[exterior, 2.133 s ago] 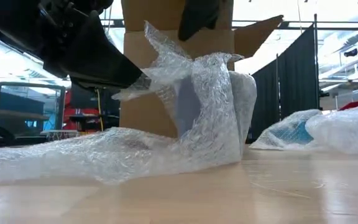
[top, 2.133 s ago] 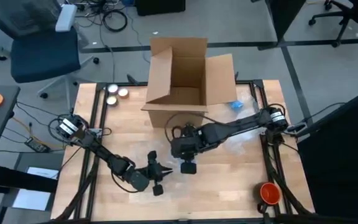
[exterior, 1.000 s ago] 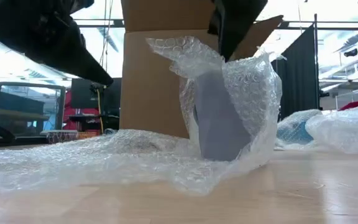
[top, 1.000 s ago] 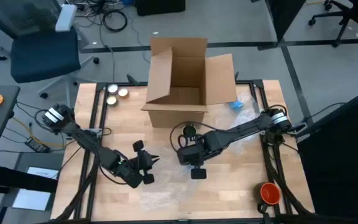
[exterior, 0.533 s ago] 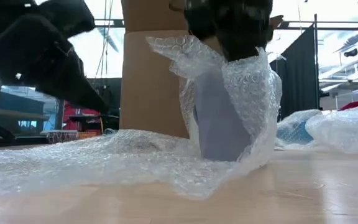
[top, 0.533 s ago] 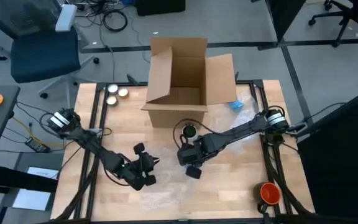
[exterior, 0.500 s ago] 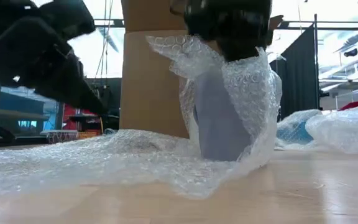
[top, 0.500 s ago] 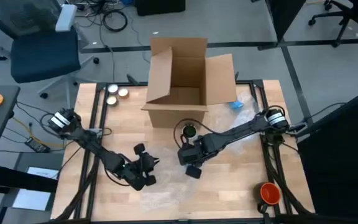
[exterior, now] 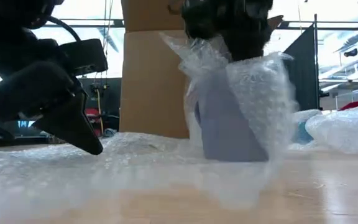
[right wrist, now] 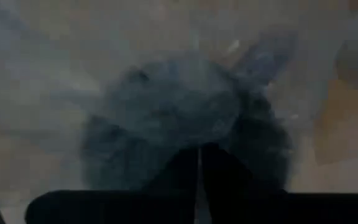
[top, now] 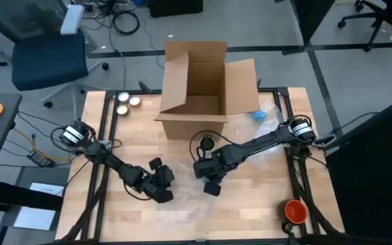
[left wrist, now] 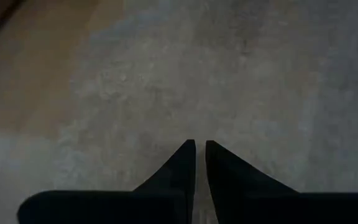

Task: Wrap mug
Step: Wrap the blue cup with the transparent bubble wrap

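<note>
A blue-grey mug (exterior: 229,127) stands upright on the table. Clear bubble wrap (exterior: 263,93) rises around its sides, and the rest of the sheet (exterior: 135,162) lies spread flat toward the left. My right gripper (exterior: 229,37) is shut and points down at the mug's top; in the high view the mug's dark round top shows just beyond it. My left gripper (top: 162,189) is shut and slants down, tips (left wrist: 199,146) over the flat sheet (left wrist: 229,81). My right gripper comes from above with its shut fingers (right wrist: 199,163) pointing down at the wrap over the mug's mouth (right wrist: 166,106). I cannot tell whether any wrap is caught between them. The mug stays upright on the table. My left gripper's tips (exterior: 95,148) reach the flat sheet's surface; I cannot tell whether they touch it.
An open cardboard box (top: 199,88) stands at the far middle. Two bubble-wrapped bundles (exterior: 340,127) lie at the right, one with blue inside (top: 258,114). An orange object (top: 295,211) sits near the right front corner, and two round silver things (top: 124,101) at the far left.
My left gripper has come down from above the sheet's left part until its tips are at the sheet. My right gripper has lowered onto the mug's top. The wrap around the mug has shifted, and its right side now stands taller and flares outward.
</note>
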`<action>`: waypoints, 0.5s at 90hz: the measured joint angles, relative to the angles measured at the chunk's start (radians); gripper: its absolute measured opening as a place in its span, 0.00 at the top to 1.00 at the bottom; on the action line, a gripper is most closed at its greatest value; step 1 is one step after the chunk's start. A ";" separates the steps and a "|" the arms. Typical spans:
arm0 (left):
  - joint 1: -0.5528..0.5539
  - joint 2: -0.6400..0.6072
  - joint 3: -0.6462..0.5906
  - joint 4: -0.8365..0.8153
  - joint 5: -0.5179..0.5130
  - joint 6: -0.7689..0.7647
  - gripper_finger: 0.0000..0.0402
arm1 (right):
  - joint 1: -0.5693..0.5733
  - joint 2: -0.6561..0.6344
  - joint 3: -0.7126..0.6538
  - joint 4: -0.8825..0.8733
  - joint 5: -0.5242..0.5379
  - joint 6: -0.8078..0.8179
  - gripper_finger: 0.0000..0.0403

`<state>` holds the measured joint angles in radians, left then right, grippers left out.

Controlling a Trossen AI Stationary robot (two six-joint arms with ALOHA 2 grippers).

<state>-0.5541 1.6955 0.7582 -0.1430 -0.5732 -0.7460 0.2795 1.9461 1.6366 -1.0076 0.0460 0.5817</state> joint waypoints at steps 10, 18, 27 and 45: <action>0.000 0.000 0.000 0.000 0.002 0.000 0.94 | 0.017 0.000 0.088 -0.073 0.017 0.001 0.95; 0.000 0.000 0.000 -0.001 0.003 0.000 0.94 | 0.047 0.000 0.146 -0.106 0.011 0.032 0.89; -0.001 0.000 0.000 -0.003 0.003 0.000 0.94 | 0.092 -0.001 0.174 -0.057 0.011 0.057 0.81; -0.002 0.000 0.000 -0.003 0.007 0.000 0.94 | 0.172 -0.002 0.150 0.028 0.098 0.068 0.64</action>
<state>-0.5560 1.6958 0.7582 -0.1464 -0.5660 -0.7463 0.4515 1.9442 1.7867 -0.9796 0.1444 0.6497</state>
